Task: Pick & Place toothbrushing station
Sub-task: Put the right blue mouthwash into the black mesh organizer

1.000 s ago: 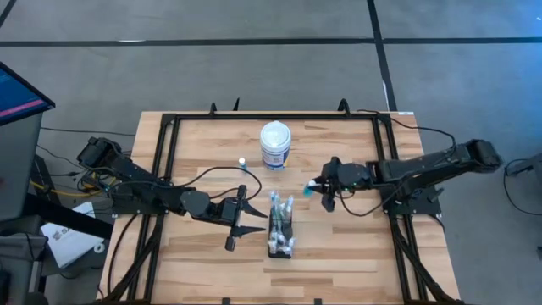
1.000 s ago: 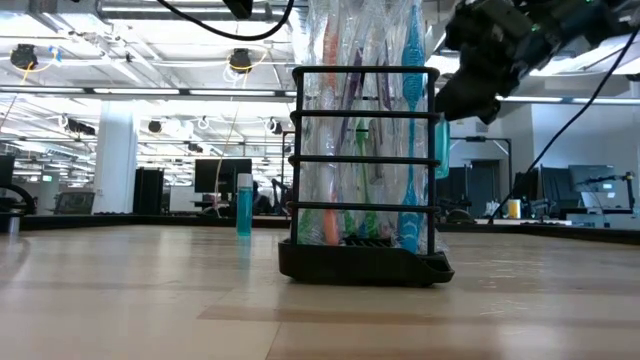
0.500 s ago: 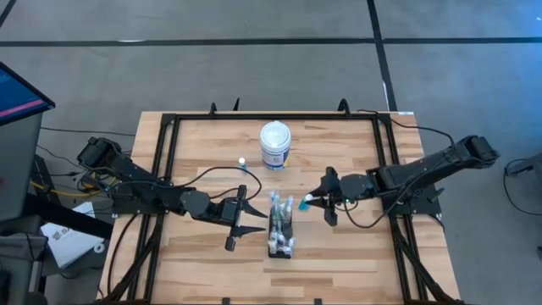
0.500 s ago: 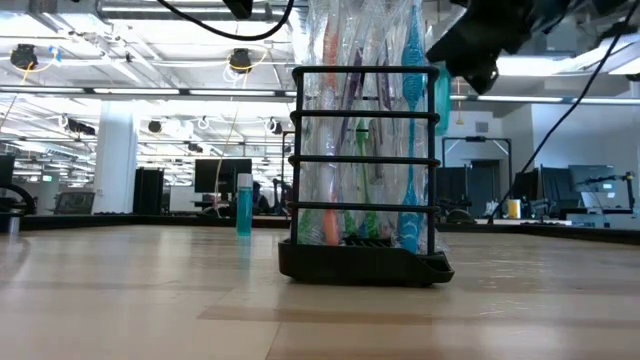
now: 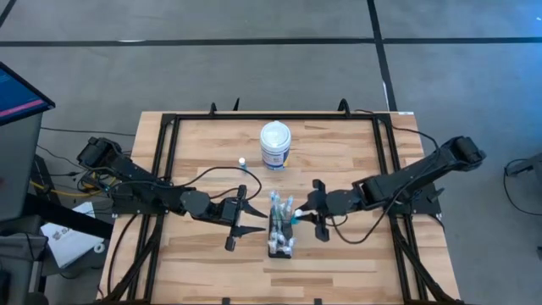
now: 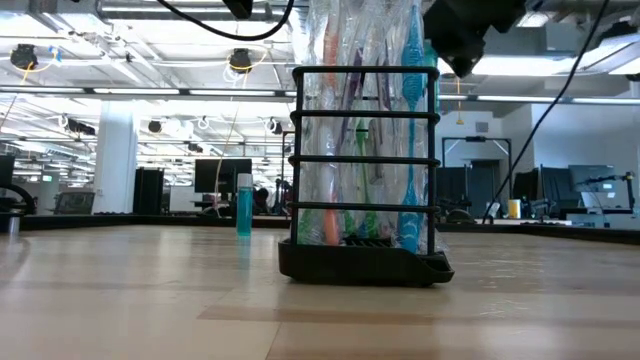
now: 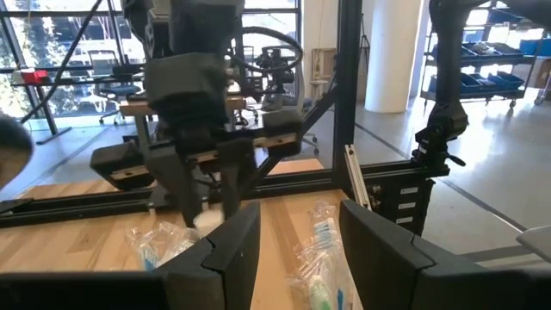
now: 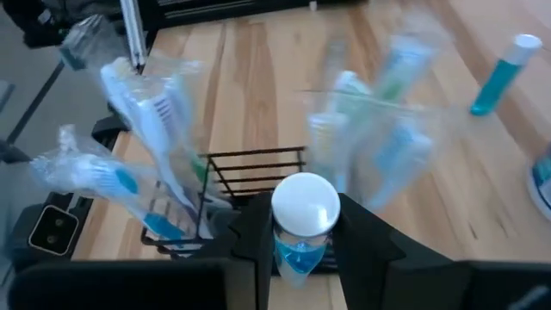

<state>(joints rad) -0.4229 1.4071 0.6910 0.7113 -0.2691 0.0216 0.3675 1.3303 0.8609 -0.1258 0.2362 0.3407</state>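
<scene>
The small black wire-slotted toothbrushing station (image 5: 281, 230), crammed with plastic-wrapped toothbrushes, stands mid-table between the left gripper (image 5: 240, 219), jaws spread, and the right gripper (image 5: 315, 209), jaws pinching a white-capped blue tube (image 8: 302, 226).

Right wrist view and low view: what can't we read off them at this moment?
- Right tool: holds a teal tube with white cap.
- Wrapped toothbrushes in the right wrist view: blurred, count unclear.
- Low view: the black holder hides the table behind it; the right tool is cut off at the top edge.
</scene>
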